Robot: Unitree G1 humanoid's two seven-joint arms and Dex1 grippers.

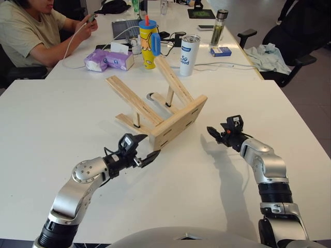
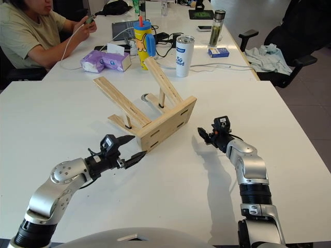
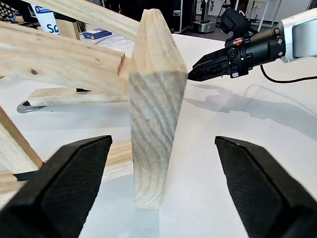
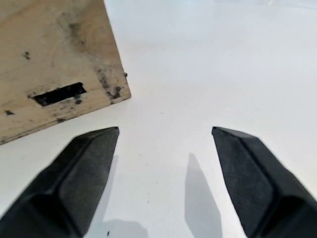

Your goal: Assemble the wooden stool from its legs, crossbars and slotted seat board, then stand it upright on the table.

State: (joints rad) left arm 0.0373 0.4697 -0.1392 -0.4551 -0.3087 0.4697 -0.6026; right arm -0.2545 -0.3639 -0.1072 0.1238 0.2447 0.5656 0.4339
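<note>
The pale wooden slotted seat board (image 1: pixel 178 121) has one corner between the left gripper's (image 1: pixel 153 144) wide-spread fingers; the right gripper (image 1: pixel 211 132), equally wide, hovers beside it.

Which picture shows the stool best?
Left eye view: the stool lies sideways, legs and seat all visible. Right eye view matches. Left wrist view catches the seat's edge; right wrist view, a slotted corner.

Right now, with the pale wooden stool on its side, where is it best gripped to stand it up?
Probably grip the slotted wooden seat board by its short ends, one gripper from each side. It stands on its long edge, and its end fits between the fingers of the open left gripper.
</note>
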